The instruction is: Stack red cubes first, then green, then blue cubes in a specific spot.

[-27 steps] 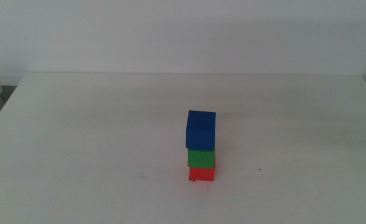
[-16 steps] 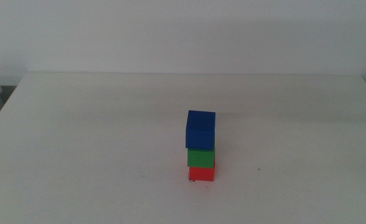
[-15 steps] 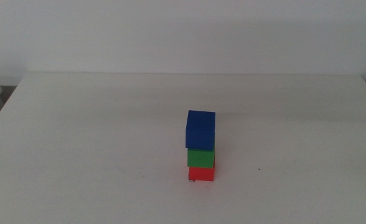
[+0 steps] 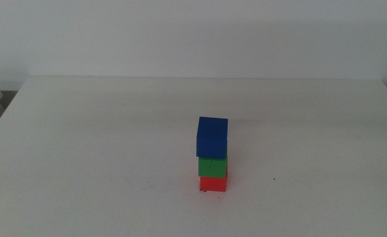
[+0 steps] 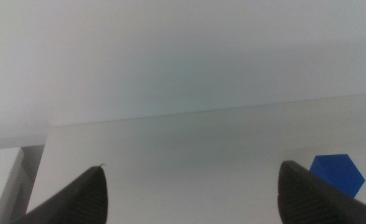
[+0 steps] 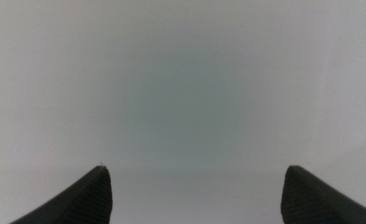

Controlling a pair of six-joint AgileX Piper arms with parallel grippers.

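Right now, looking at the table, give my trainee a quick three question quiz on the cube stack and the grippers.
1. True or false: the blue cube sits on top of the stack.
2. Which cube touches the table? A green, B red, C blue.
3. Fill in: both grippers, left gripper and right gripper, have jaws that are ____.

Key: 1 true. 2 B, the red cube, under the green cube. 3 open, holding nothing, away from the stack.
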